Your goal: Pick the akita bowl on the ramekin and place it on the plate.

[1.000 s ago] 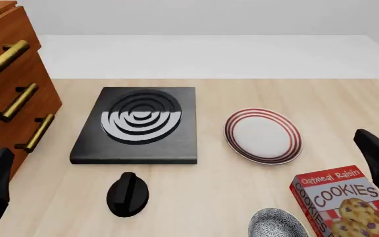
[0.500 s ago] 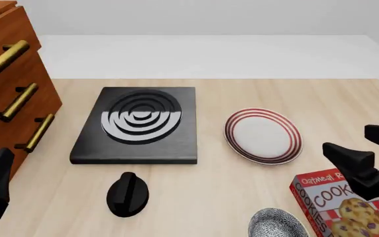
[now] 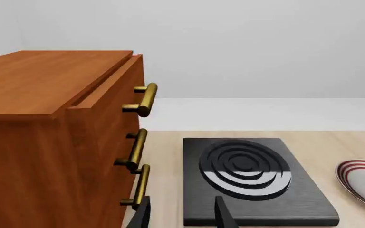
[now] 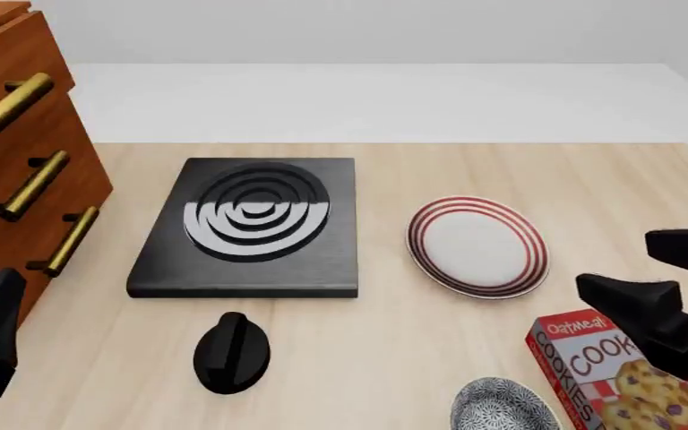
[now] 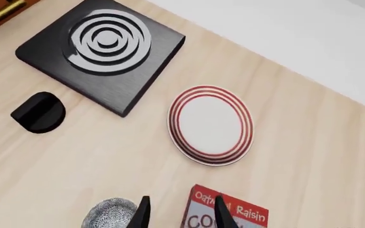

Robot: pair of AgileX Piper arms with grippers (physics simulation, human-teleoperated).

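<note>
Wooden table (image 4: 440, 170), akita bowl (image 4: 502, 405) beside cookie box (image 4: 613, 367), plate (image 4: 478, 246) bare, right jaws apart

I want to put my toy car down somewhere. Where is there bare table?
Bare wood lies between the stove plate and the plate, and in front of both, between the black knob and the akita bowl. The near right is crowded: bowl, cookie box and the right gripper's fingers sit close together.

Black burner slab (image 4: 248, 228), black knob (image 4: 230, 352) — wooden drawers (image 4: 15, 170), cookie box (image 4: 625, 376) — on pale table (image 4: 380, 170).
</note>
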